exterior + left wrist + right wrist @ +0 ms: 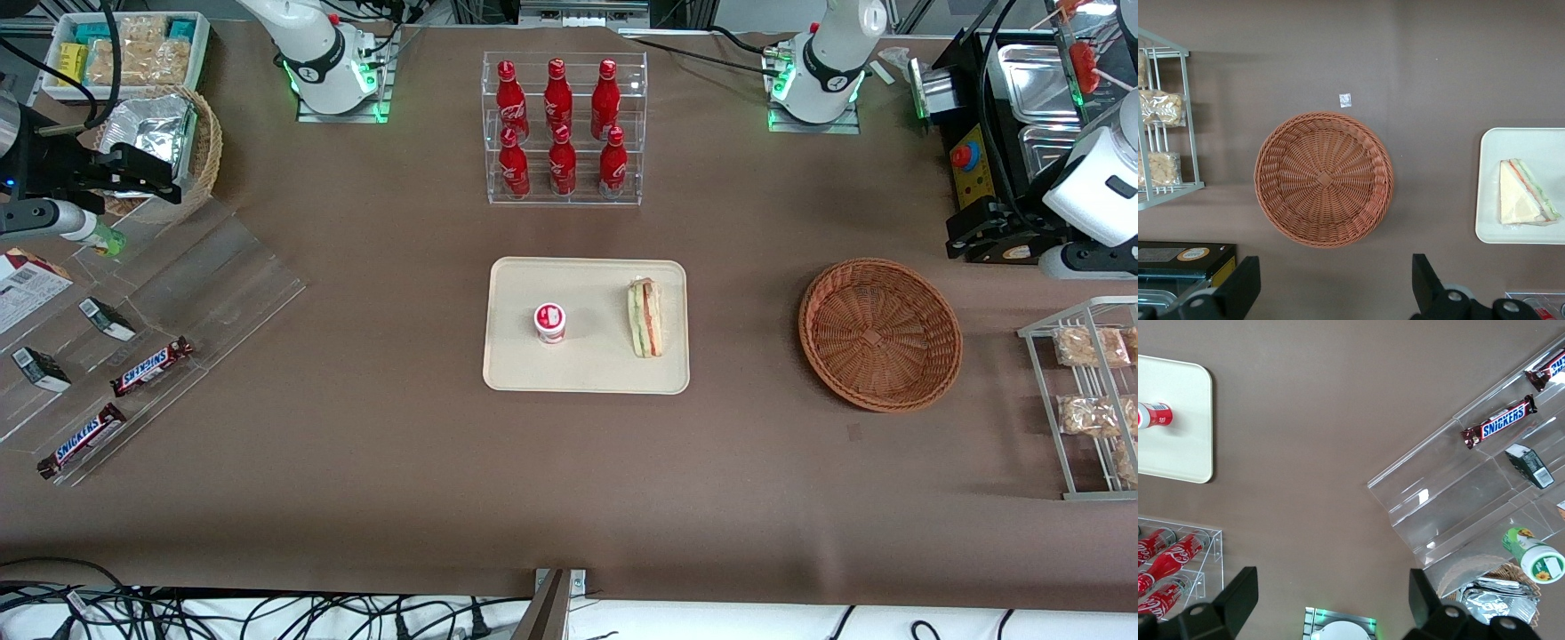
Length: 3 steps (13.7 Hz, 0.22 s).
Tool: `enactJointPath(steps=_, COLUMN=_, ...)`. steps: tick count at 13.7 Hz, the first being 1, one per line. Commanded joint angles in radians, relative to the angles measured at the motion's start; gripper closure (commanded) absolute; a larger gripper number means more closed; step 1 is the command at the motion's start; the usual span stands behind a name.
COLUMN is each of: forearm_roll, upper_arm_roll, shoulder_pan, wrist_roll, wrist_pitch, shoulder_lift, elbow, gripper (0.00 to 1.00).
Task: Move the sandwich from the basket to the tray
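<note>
Front view: the sandwich (645, 317) lies on the cream tray (587, 373), close to the tray edge that faces the working arm's end of the table. A small red-and-white lidded cup (550, 323) stands on the same tray, apart from the sandwich. The reddish-brown basket (880, 333) sits well apart from the tray, toward the working arm's end, with nothing in it. Farther from the camera than the tray, a clear rack holds six red Coca-Cola bottles (558, 124). Toward the parked arm's end, two bars marked SNICKERS (151, 366) lie on a clear stepped display. The left arm's gripper (987, 233) hangs at the working arm's end, farther from the camera than the basket.

Left wrist view: gripper (1335, 280) is high above the table beside the basket (1324, 179); fingers (1245, 283) spread wide, nothing between them. Sandwich (1525, 193) rests on the tray (1488, 187).

Right wrist view: SNICKERS wrapper (1499, 421) legible; Coca-Cola script readable on bottles (1168, 563).
</note>
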Motion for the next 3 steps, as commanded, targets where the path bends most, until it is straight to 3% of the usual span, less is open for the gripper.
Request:
enactJointPath(steps=1, forearm_roll=-0.023, upper_arm_roll=0.018, shoulder_pan=-0.008, wrist_roll=0.036, wrist_pitch=-0.008, shoulder_lift=-0.031, elbow=-0.024, gripper=0.0)
enactJointPath(steps=3, forearm_roll=-0.024, upper_arm_roll=0.016, shoulder_pan=0.0, wrist_roll=0.043, wrist_pitch=-0.025, shoulder_lift=-0.025, elbow=-0.019, gripper=0.0)
